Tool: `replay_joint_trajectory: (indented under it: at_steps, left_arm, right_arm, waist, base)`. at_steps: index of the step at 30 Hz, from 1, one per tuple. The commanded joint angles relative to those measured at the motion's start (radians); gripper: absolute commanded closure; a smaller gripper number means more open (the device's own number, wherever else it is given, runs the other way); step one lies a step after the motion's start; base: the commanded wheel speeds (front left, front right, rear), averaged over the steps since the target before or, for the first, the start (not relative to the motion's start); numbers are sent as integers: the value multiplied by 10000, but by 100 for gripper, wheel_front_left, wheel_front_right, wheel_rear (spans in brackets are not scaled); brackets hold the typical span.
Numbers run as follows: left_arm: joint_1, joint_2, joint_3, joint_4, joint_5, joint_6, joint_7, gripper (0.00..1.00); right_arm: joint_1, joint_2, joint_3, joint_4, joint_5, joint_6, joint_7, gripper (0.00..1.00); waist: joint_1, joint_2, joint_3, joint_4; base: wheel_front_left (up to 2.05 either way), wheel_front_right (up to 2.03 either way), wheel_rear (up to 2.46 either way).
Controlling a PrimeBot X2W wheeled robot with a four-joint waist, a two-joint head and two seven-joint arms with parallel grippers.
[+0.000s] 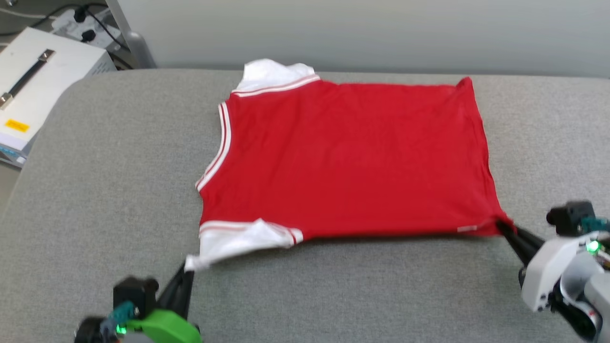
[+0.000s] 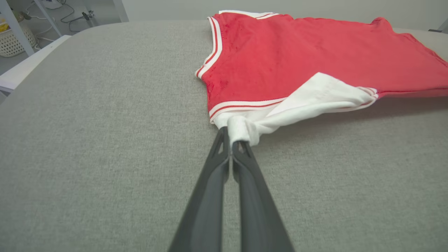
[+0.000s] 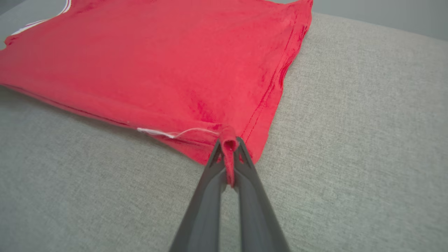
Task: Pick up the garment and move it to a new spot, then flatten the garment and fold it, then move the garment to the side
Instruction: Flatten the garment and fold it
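A: What lies on the grey worktop [image 1: 95, 190]?
B: The garment [image 1: 352, 157], spread flat at its middle, plain red side up.
A: And the pincers?
B: Left pincer [image 2: 231, 140] clamped on the garment's white sleeve; right pincer [image 3: 229, 150] clamped on its hem corner.

The garment's near edge is held up off the desk [image 1: 95, 190], left end effector [image 1: 188, 269] pinching a sleeve, right end effector [image 1: 502, 225] a corner.

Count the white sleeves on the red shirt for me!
2. The far sleeve sticks out at the far left corner of the shirt. The near sleeve is at the closer left corner, pinched in the left gripper.
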Motion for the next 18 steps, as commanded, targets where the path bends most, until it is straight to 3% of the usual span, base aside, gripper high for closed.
replay_joint_trajectory:
  at_steps: [1,11,18]
  left_arm:
    - [475,-77,-19,-87,-214,118,-12,100]
    - [2433,-379,-378,-6,-861,367,-94,100]
    - [2162,-431,-570,-8,-611,258,-109,100]
  right_arm:
    - [428,-63,-96,-87,101,-7,-3,100]
    - [3191,-426,-1182,-899,422,-7,354,100]
    - [4209,-294,-2252,-1662,183,-7,834,100]
  waist:
    - [1,0,-410,-30]
    - [1,0,-881,78]
    - [1,0,-758,81]
  base:
    - [0,0,0]
    - [0,0,0]
    - [0,0,0]
